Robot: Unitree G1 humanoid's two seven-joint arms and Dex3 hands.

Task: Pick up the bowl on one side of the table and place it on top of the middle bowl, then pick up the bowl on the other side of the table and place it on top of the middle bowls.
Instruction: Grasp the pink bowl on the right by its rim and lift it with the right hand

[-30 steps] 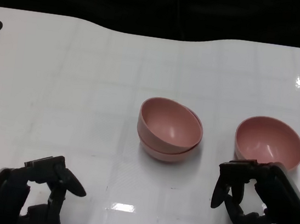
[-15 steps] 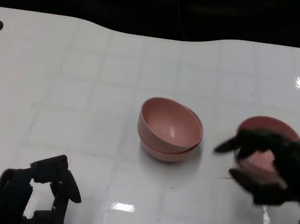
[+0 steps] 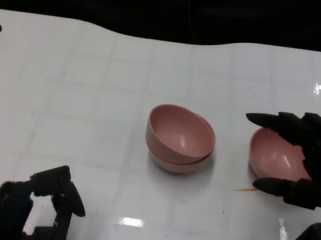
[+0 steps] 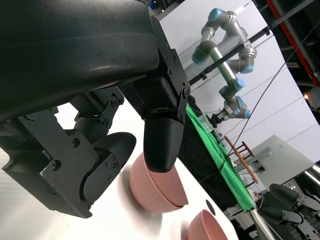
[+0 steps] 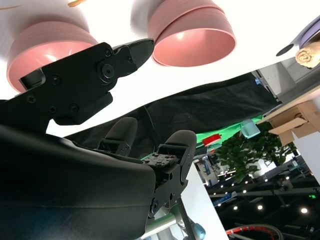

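Right hand (image 3: 297,159) spread wide above the right bowl (image 3: 275,156), fingers above its far rim and its near rim; no contact. That bowl sits toward the table's (image 3: 93,87) right edge. Left hand (image 3: 49,203) curled, holding nothing, at the near edge. Stacked bowls (image 3: 180,138) at table centre

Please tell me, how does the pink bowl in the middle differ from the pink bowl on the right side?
The middle stack is two bowls nested, the upper one tilted; the right bowl is single and sits level. No robot hand is near the middle stack, while the right robot hand is above the right bowl with fingers spread. Both are pink and stand on the white table.
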